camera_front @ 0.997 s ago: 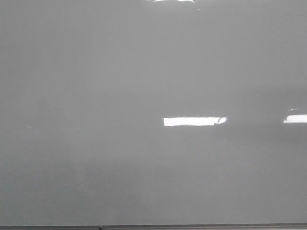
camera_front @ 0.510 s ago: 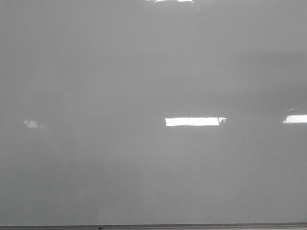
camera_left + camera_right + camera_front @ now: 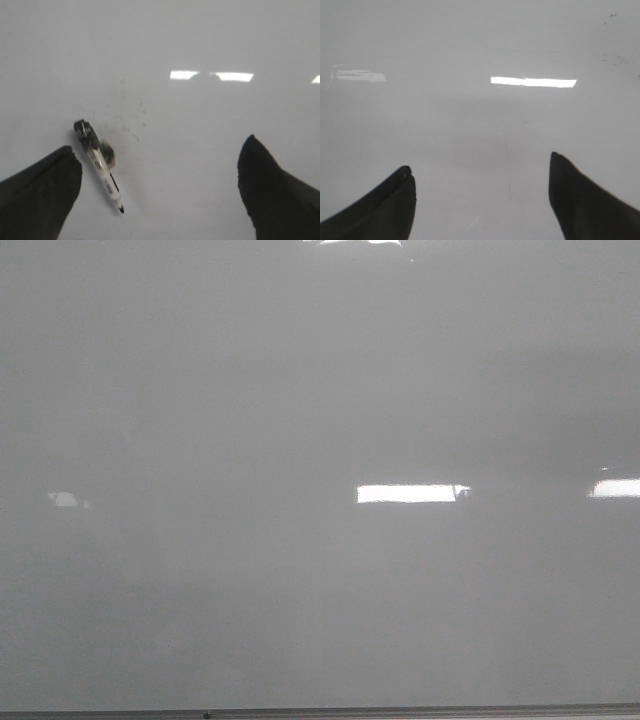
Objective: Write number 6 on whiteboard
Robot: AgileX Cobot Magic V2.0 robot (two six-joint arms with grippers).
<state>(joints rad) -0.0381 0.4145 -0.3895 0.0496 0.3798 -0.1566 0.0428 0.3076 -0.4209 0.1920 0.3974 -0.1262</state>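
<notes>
The whiteboard [image 3: 300,390] is a glossy grey-white surface filling the front view, with no gripper showing there. No number 6 shows on it in any view. In the left wrist view a marker [image 3: 98,161] with a white barrel, dark cap end and black tip lies flat on the board [image 3: 210,130]. My left gripper [image 3: 160,145] is open and empty above the board, and the marker lies just inside one dark finger [image 3: 45,190], apart from it. My right gripper [image 3: 480,162] is open and empty over bare board [image 3: 470,125].
A thin dark edge strip [image 3: 320,712] runs along the board's near edge. Bright light glares [image 3: 410,494] lie on the surface, with a small dark mark [image 3: 461,492] at one end. Faint ink smudges [image 3: 135,117] sit beside the marker, and faint specks [image 3: 612,57] show in the right wrist view.
In the front view the middle glare has shortened from its left end, and a faint small glare has appeared at the left. Nothing was grasped or released.
</notes>
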